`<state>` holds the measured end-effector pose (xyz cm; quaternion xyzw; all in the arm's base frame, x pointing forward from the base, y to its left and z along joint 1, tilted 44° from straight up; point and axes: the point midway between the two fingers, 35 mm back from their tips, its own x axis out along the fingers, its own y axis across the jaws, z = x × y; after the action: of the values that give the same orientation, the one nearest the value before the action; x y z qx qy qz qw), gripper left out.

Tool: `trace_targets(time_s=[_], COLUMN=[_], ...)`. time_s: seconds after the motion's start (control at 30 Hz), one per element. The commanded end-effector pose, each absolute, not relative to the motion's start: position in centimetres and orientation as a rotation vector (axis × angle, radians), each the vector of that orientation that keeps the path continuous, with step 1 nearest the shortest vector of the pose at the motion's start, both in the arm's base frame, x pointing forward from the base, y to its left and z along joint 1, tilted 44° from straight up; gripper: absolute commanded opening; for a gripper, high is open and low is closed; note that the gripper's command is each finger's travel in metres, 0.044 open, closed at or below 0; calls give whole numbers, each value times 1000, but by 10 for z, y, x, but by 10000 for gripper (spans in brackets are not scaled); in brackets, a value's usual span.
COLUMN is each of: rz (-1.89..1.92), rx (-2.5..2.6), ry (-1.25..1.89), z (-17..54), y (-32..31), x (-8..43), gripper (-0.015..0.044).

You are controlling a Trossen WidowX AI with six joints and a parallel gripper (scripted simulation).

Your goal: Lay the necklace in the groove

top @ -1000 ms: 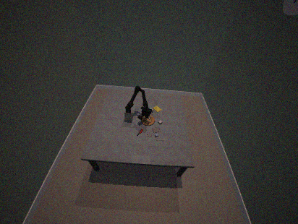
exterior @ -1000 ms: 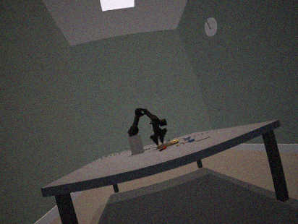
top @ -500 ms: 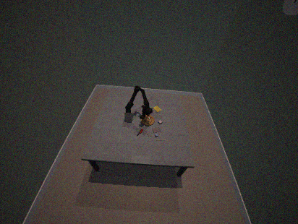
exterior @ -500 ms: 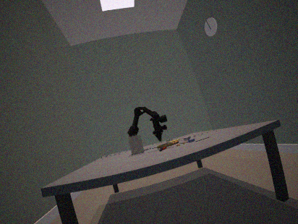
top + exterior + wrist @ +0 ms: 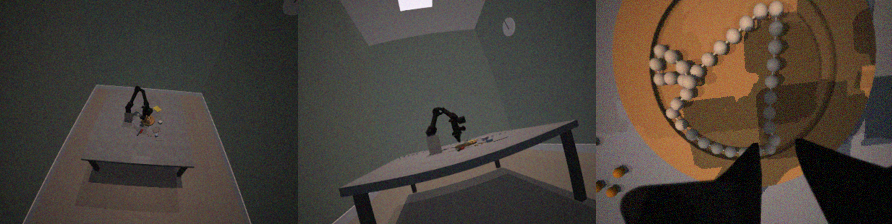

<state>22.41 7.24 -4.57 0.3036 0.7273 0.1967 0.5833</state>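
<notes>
The pearl necklace [image 5: 148, 118] [image 5: 775, 64] lies on the round board [image 5: 151, 123] [image 5: 465, 145] [image 5: 633, 65], its right strand not in the groove [image 5: 834, 75]; its near bend lies just between the tips of the pincer [image 5: 143, 117] [image 5: 458, 140] [image 5: 777, 143], slightly spread, apparently holding nothing.

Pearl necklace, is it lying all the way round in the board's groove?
No, beads cut straight across the board, not in the groove.

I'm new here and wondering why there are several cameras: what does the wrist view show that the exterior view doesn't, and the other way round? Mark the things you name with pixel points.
Only the wrist view: the separate white beads of the necklace [image 5: 720, 47], bunched at one side of the board's dark ring groove [image 5: 651, 50]. Only the exterior view: the arm's bent shape [image 5: 436, 110], the table legs [image 5: 573, 166] and a round wall clock [image 5: 508, 27]. Both: the hand [image 5: 777, 147] [image 5: 459, 141].
</notes>
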Motion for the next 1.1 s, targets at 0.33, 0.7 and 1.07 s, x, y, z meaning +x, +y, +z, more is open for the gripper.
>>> trace_targets(time_s=[0.33, 0.7, 1.07], rz=[454, 460, 460], rx=[728, 717, 717], ry=[1719, 1711, 1711], z=[-63, -62, -62], y=[88, 89, 89], x=[216, 217, 217], gripper=[120, 0, 0])
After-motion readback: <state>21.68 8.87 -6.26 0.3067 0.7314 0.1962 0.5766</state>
